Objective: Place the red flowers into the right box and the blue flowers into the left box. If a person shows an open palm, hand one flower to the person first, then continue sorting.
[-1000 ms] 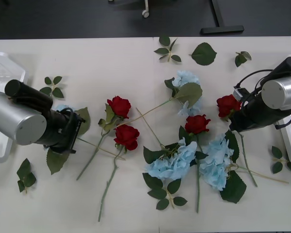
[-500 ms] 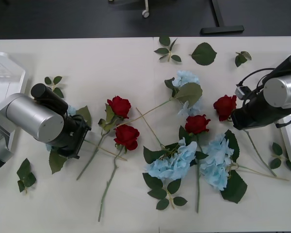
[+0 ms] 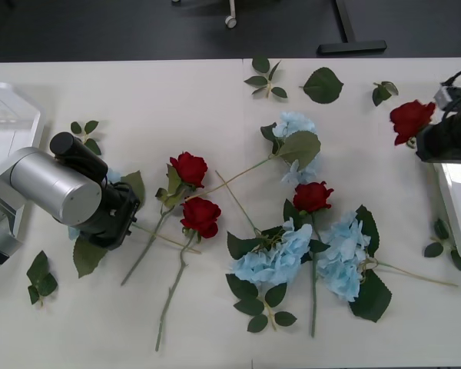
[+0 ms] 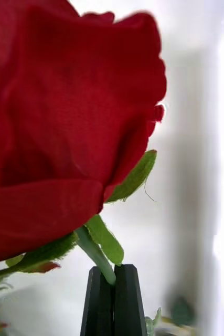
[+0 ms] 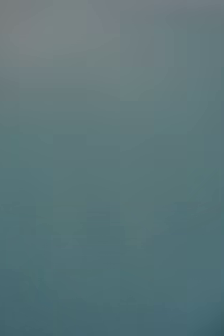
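Right gripper [image 4: 113, 294] pinching a red rose [image 3: 411, 120] by its stem above the table's [image 3: 177, 100] right edge.

We see its two black fingers [image 4: 98, 302] pressed together on the green stem just under the bloom, held near the far end of the right box [image 3: 450, 207]. Our left gripper [image 3: 117, 219] sits low over a pale blue flower [image 3: 104, 173] and its leaves, beside the left box [image 3: 8, 115]; we cannot tell whether its fingers are spread or closed. Three more red roses [image 3: 200, 215] lie on the table around the middle, and three blue flowers [image 3: 275, 257] lie among them, one farther back and two nearer us, with loose leaf sprigs [image 3: 265, 81] scattered about.
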Action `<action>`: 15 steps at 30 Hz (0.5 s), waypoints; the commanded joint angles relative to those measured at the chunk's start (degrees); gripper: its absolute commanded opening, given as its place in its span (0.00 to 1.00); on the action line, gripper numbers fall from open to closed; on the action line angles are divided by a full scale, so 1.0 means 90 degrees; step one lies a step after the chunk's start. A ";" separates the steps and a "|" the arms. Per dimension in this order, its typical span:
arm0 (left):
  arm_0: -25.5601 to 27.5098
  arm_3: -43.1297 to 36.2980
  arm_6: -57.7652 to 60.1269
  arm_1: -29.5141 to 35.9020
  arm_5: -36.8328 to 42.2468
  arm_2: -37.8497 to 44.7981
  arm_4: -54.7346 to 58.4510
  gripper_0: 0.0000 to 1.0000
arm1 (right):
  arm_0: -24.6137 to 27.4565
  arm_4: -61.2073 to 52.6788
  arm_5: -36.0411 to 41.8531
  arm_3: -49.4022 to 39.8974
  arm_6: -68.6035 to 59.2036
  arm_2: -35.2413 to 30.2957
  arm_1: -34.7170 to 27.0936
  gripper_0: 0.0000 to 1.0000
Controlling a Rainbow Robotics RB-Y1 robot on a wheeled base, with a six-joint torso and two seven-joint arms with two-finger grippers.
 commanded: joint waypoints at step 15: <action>-0.0232 -0.1236 -0.1064 0.1428 0.0505 0.0242 0.0601 0.00 | -0.0205 0.2306 -0.0413 0.0680 -0.0055 0.0078 -0.0711 0.00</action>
